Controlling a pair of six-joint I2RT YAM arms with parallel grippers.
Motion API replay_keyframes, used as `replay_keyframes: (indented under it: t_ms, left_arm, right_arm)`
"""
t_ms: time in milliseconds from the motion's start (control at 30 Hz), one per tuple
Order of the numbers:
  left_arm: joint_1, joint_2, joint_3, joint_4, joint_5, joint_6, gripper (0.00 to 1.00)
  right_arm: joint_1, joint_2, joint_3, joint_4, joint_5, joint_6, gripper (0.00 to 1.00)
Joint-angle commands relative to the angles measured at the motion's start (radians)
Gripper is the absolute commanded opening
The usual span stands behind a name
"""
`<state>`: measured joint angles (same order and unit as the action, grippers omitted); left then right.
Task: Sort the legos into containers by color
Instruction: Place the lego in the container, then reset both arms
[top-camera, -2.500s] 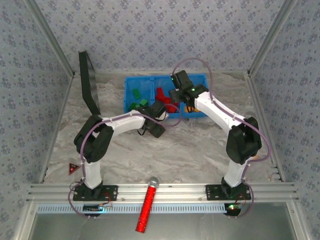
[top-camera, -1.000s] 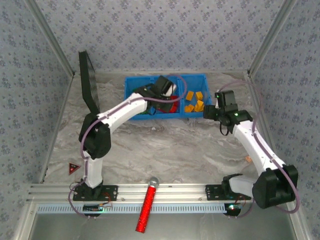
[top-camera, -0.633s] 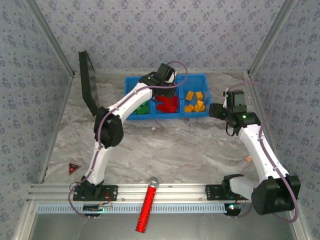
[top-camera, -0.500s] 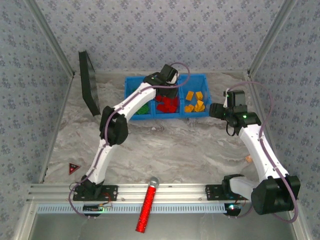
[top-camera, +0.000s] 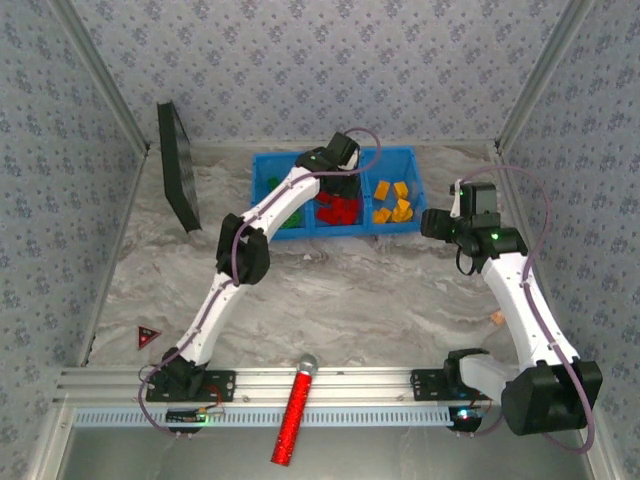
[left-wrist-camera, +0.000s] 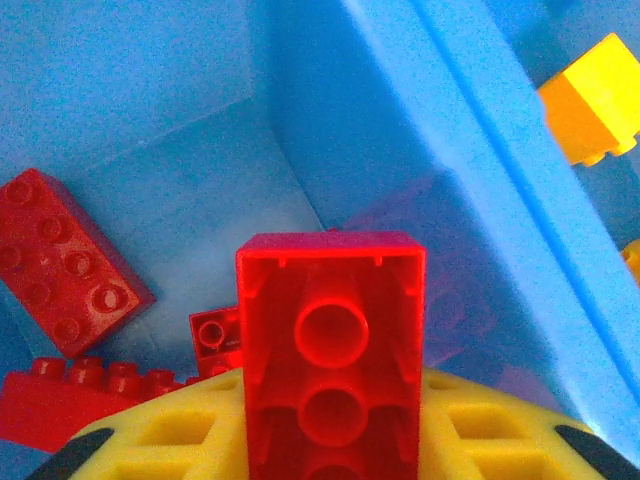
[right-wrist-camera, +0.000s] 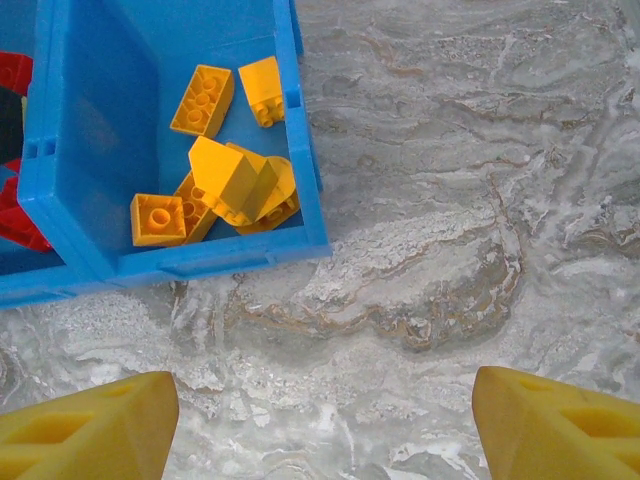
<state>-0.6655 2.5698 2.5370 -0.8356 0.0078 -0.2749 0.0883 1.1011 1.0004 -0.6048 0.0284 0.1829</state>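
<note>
The blue tray (top-camera: 405, 229) lies at the back of the table with green bricks (top-camera: 290, 215) in its left compartment, red bricks (top-camera: 338, 208) in the middle one and yellow-orange bricks (top-camera: 392, 203) on the right. My left gripper (top-camera: 335, 160) hangs over the middle compartment, shut on a red brick (left-wrist-camera: 330, 360) whose hollow underside faces the camera. Below it lie more red bricks (left-wrist-camera: 65, 260). My right gripper (top-camera: 432, 222) stands open over bare table, right of the tray; its yellow fingertips (right-wrist-camera: 90, 430) hold nothing. The yellow bricks (right-wrist-camera: 230, 180) show in the right wrist view.
A flat black panel (top-camera: 175, 165) leans at the back left. A red glittery cylinder (top-camera: 295, 410) lies across the front rail (top-camera: 400, 380). A small red triangle (top-camera: 148, 337) sits at the left, a small orange bit (top-camera: 495, 320) at the right.
My right arm pulled out of the tray and swung right, gripper open. My left arm stretched from the tray's front to over the middle compartment, and gripped the red brick.
</note>
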Motion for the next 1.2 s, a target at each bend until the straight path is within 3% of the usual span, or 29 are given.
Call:
replay_keyframes:
  t_ms: [0,333,633,733,833,967,1033,1100,1133,1167]
  left_arm:
    - [-0.003,0.040,0.035,-0.014,0.032,-0.025,0.41]
    - [0.001,-0.029,-0.022,-0.008,0.002,-0.016,0.46]
    - [0.000,-0.331,-0.231,0.097,-0.050,0.062,0.51]
    - [0.000,-0.466,-0.334,0.148,-0.098,0.084,0.54]
    - [0.001,-0.626,-0.484,0.231,-0.187,0.117,0.59]
    - [0.021,-0.896,-0.823,0.423,-0.321,0.206,0.70]
    - [0.061,-1.020,-0.988,0.488,-0.354,0.214,0.79]
    - [0.132,-1.149,-1.169,0.556,-0.350,0.185,0.89]
    - [0.166,-1.203,-1.252,0.597,-0.345,0.175,0.98]
    - [0.201,-1.264,-1.350,0.646,-0.353,0.168,0.99]
  right_arm:
    - [-0.009,-0.015,0.018,-0.015,-0.025,-0.019,0.79]
    - [-0.016,-0.004,0.000,-0.001,-0.048,-0.014,0.79]
    - [-0.016,0.036,-0.030,0.092,-0.062,0.004,0.80]
    - [-0.015,0.054,-0.048,0.139,-0.049,0.008,0.85]
    - [-0.012,0.050,-0.102,0.226,0.001,-0.038,0.86]
    - [-0.020,-0.004,-0.274,0.468,0.081,-0.103,0.89]
    - [-0.024,-0.019,-0.365,0.614,0.058,-0.149,0.91]
    - [-0.029,-0.006,-0.435,0.740,0.027,-0.185,1.00]
    - [-0.033,0.007,-0.453,0.782,0.017,-0.196,1.00]
    - [-0.033,0.024,-0.478,0.841,0.008,-0.208,1.00]
